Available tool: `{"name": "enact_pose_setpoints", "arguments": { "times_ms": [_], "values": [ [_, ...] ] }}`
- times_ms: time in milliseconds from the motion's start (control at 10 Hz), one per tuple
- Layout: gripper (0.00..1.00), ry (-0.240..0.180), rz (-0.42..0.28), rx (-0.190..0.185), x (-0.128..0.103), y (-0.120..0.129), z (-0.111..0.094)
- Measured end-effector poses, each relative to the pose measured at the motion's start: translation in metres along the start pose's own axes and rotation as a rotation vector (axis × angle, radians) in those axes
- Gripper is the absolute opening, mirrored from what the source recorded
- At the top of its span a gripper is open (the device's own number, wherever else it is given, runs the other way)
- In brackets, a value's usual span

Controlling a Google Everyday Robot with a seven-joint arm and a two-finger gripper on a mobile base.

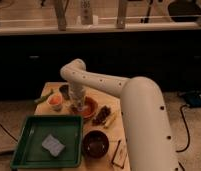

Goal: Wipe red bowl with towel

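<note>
The red bowl [89, 108], shallow and orange-red, sits mid-table. The white arm comes in from the lower right, bends at its elbow [74, 71] and reaches straight down. My gripper [79, 103] is at the bowl's left side, low over or in it, and hides that part of the bowl. Something pale shows at the gripper's tip; I cannot tell whether it is the towel. No towel shows clearly elsewhere on the table.
On the wooden table [108, 95]: a small pale bowl with orange contents [55, 101], a dark cup [64, 90], a green item [44, 96], a dark brown bowl [95, 143], dark food [101, 115], a packet [119, 153]. A green tray [29, 131] holds a grey sponge [54, 145].
</note>
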Motion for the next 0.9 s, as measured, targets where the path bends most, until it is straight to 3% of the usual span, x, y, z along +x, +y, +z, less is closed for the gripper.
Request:
{"name": "enact_pose_setpoints", "arguments": {
  "times_ms": [900],
  "values": [
    [0.00, -0.001, -0.006, 0.006, 0.0001, -0.0012, 0.0000]
  ]
}}
